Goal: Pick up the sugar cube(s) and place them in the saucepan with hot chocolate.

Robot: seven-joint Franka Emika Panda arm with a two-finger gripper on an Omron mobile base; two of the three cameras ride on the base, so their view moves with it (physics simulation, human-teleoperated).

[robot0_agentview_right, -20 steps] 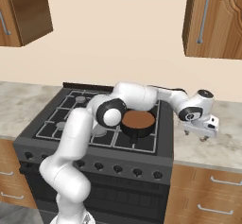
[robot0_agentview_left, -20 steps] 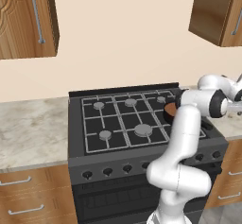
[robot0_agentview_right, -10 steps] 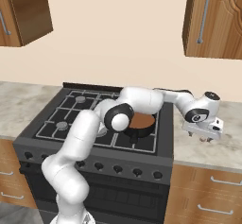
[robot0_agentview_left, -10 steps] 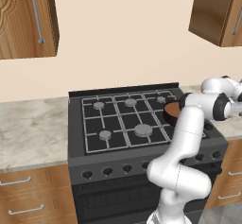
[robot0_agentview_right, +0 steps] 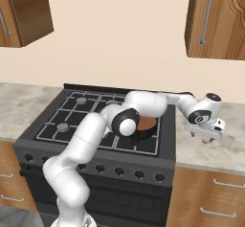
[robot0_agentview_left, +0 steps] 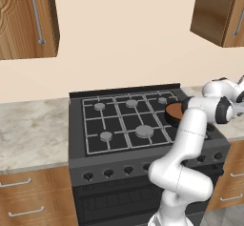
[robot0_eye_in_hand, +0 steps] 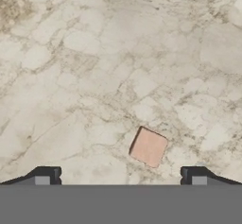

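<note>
We've got the claw (robot0_eye_in_hand: 120,179) wide open, nothing between its 2 dark tips, hanging over the marbled beige stone desk (robot0_eye_in_hand: 94,53) to the right of the black gas stove (robot0_agentview_right: 95,125). In the hand view, the small pale pinkish-tan sugar cube (robot0_eye_in_hand: 148,147) lies flat on the desk just ahead of the tips, a bit twd the right-hand one, turned slightly askew. So we reckon: nudge over, then drop down. The small round dark saucepan w/ orange-brown hot chocolate (robot0_agentview_right: 146,124) sits on the stove's right-front burner, well apart from the cube.
</note>
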